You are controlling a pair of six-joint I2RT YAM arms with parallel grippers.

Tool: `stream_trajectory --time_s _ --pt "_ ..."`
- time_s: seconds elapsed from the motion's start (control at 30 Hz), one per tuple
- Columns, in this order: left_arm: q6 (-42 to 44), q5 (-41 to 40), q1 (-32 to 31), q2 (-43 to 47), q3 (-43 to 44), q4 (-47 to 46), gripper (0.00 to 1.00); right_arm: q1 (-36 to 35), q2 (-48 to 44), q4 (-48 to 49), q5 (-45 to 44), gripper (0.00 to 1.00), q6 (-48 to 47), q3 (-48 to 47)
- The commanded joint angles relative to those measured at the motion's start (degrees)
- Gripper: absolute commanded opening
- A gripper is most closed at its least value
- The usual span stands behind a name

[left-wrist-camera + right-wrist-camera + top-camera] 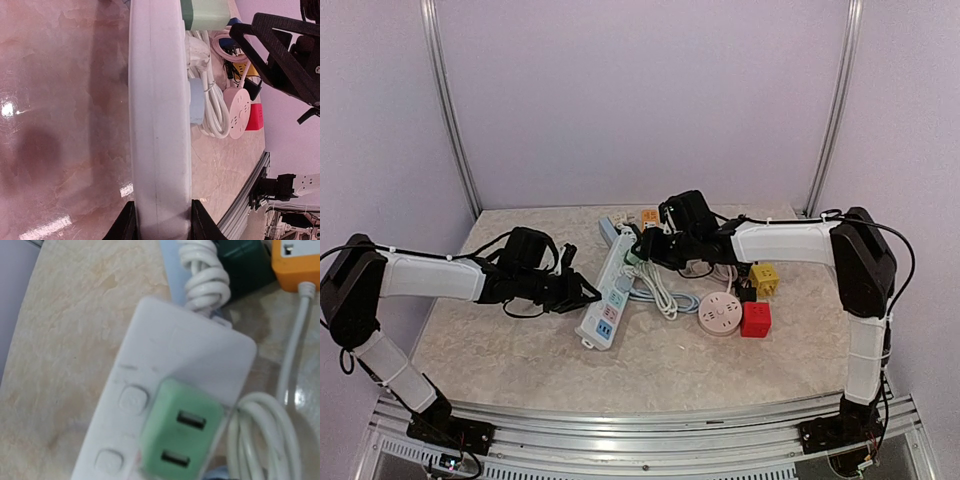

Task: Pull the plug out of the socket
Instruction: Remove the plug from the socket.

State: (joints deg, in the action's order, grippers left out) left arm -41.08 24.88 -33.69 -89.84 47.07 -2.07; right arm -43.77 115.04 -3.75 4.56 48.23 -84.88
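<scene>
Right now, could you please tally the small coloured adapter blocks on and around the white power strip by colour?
Light green plug: 1
Dark green block: 1
Orange block: 1
Yellow cube: 1
Red cube: 1
Total: 5

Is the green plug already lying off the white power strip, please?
No, the green plug sits seated on the white power strip beside its round buttons.

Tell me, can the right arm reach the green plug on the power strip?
Probably yes: the right gripper hangs just above the green plug, nothing covers it, and the left gripper holds the power strip.
</scene>
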Motion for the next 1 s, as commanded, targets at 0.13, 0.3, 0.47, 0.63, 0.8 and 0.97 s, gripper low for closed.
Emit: stream_trajectory --time_s 0.13,0.3,0.47,0.63,0.8,0.97 --pt "0.5 2.6 -3.4 1.5 -1.0 -3.5 0.00 -0.6 5.7 -2.7 -0.5 0.53 0.4 -5.4" --pt "0.5 2.4 -4.1 1.6 -1.1 -3.5 0.00 -0.6 7.8 -4.6 -1.4 0.48 -0.3 -8.4" --pt "0.7 2.4 -4.7 1.5 -0.9 -3.3 0.00 -0.6 8.2 -4.4 -1.7 0.40 -0.2 -8.5" --pt "0.8 2.1 -5.6 1.3 -1.0 -3.0 0.01 -0.5 9.8 -5.1 -2.2 0.21 0.2 -9.6" --pt "0.9 2.5 -5.7 1.0 -0.8 -3.1 0.18 -0.5 9.3 -4.9 -1.3 0.00 0.1 -9.3" --pt "1.6 2.0 -4.7 1.5 -0.1 -2.5 0.59 -0.8 7.3 -3.4 1.0 0.00 0.2 -6.8"
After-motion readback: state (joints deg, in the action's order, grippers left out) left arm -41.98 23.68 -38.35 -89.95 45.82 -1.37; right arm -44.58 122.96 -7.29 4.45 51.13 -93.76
